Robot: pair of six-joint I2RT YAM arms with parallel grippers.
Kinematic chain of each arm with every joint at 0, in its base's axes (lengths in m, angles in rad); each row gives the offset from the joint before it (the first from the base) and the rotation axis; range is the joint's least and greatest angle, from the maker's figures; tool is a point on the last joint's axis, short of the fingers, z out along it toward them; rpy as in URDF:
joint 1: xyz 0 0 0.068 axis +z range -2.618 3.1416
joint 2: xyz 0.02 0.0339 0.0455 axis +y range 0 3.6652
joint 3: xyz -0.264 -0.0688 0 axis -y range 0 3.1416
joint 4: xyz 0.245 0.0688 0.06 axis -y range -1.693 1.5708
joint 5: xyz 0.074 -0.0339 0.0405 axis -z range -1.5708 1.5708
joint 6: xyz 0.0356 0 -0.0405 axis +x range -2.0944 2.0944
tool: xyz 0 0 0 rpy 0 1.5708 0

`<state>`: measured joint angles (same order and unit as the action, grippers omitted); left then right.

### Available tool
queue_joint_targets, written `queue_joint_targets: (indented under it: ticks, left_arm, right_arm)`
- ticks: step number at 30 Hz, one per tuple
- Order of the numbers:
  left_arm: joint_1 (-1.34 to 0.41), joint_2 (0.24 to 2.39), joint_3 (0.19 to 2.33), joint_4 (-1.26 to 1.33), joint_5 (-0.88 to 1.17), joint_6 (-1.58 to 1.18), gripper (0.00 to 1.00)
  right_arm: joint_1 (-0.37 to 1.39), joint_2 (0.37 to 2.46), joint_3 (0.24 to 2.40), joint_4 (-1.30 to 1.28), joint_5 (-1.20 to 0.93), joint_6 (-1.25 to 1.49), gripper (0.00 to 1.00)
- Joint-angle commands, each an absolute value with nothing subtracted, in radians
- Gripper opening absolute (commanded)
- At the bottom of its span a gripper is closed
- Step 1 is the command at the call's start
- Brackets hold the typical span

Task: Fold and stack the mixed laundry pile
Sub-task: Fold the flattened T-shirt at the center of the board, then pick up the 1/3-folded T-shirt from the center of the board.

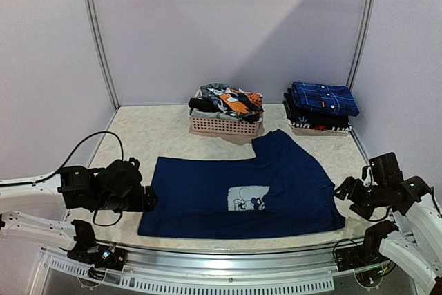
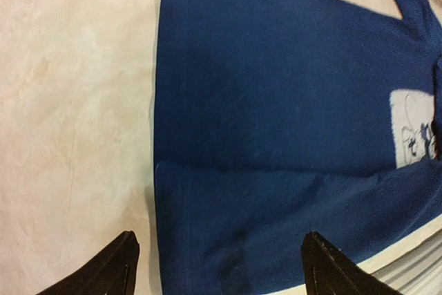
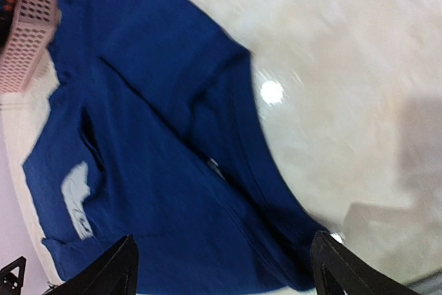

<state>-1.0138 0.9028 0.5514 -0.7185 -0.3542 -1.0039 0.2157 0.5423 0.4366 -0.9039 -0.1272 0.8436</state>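
A navy T-shirt [image 1: 235, 188] with a pale cartoon print lies spread on the table, partly folded, its near side folded over. It shows in the left wrist view [image 2: 290, 136] and the right wrist view [image 3: 159, 170]. My left gripper [image 1: 150, 199] is open at the shirt's left hem; its fingertips [image 2: 114, 267] straddle the hem edge. My right gripper [image 1: 340, 189] is open just off the shirt's right edge, above the near right corner. The rest of the laundry pile [image 1: 231, 100], orange, black and white pieces, sits in the basket.
A pale pink slatted basket [image 1: 226, 126] stands at the back centre; it also shows in the right wrist view [image 3: 27, 29]. A stack of folded garments [image 1: 320, 107] with a blue plaid top lies at the back right. The metal table rail [image 1: 221, 250] runs along the near edge.
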Motion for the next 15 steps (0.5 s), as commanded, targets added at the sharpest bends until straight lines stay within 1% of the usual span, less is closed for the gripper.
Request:
queue_joint_targets:
  ticks: [1,5,7,10,15]
  left_arm:
    - [-1.015,0.950,0.613,-0.630,-0.525,-0.872,0.82]
    - [-1.000,0.981,0.572,-0.472,-0.571,-0.818,0.82]
    - [-0.981,1.003,0.555,-0.403,-0.557,-0.793,0.82]
    - [-0.965,1.046,0.572,-0.378,-0.560,-0.760,0.81]
    - [-0.950,1.093,0.575,-0.319,-0.566,-0.715,0.81]
  right_arm:
    - [0.218,0.574,0.385,-0.618,-0.161,0.867,0.89]
    - [0.218,0.649,0.419,-0.488,-0.160,0.848,0.93]
    - [0.219,0.696,0.481,-0.489,-0.132,0.777,0.94]
    - [0.221,0.763,0.570,-0.502,-0.083,0.707,0.95]
    - [0.225,0.904,0.720,-0.525,-0.081,0.585,0.94]
